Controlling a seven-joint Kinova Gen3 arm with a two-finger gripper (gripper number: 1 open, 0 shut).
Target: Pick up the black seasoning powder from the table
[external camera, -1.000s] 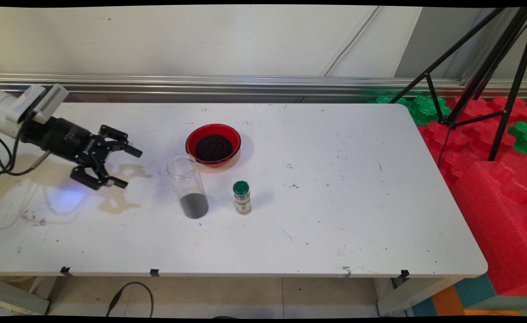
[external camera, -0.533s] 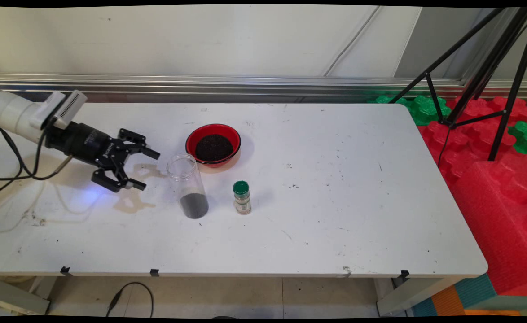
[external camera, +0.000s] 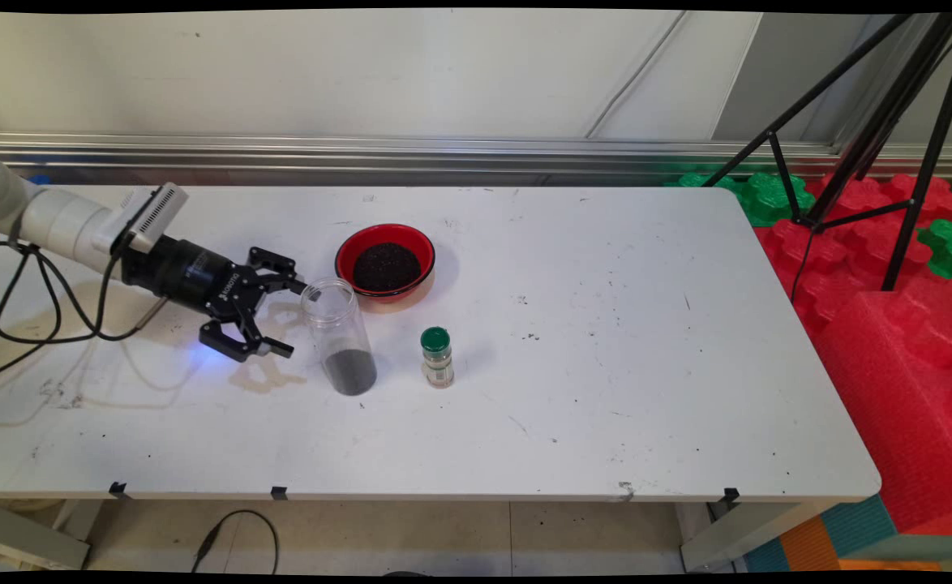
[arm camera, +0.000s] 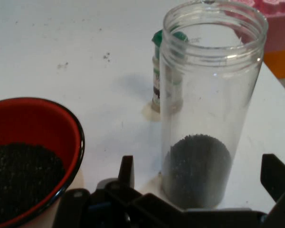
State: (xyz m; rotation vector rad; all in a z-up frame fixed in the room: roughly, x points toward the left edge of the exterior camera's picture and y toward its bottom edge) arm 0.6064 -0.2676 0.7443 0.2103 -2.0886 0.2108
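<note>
As it reaches in low from the left over the white worktop (external camera: 573, 341), the pincer (external camera: 293, 318) is spread wide and grips nothing, one finger toward the back and the other toward the front, at about the same height. A clear jar stands straight ahead of the pincer, just beyond its tips, upright with its long axis vertical, its mouth open and a shallow layer of dark grains at the bottom. In the hand view the jar (arm camera: 210, 104) sits between the lines of the two fingers (arm camera: 127, 172), ahead of them and apart. Off to one side of the pincer, beyond the jar's far shoulder, sits a red bowl (external camera: 385, 261) heaped with the same dark grains; the hand view shows the bowl (arm camera: 42, 114) near the left finger. Farther ahead, behind the jar, stands a small green-capped bottle (external camera: 437, 356), upright and apart from both.
</note>
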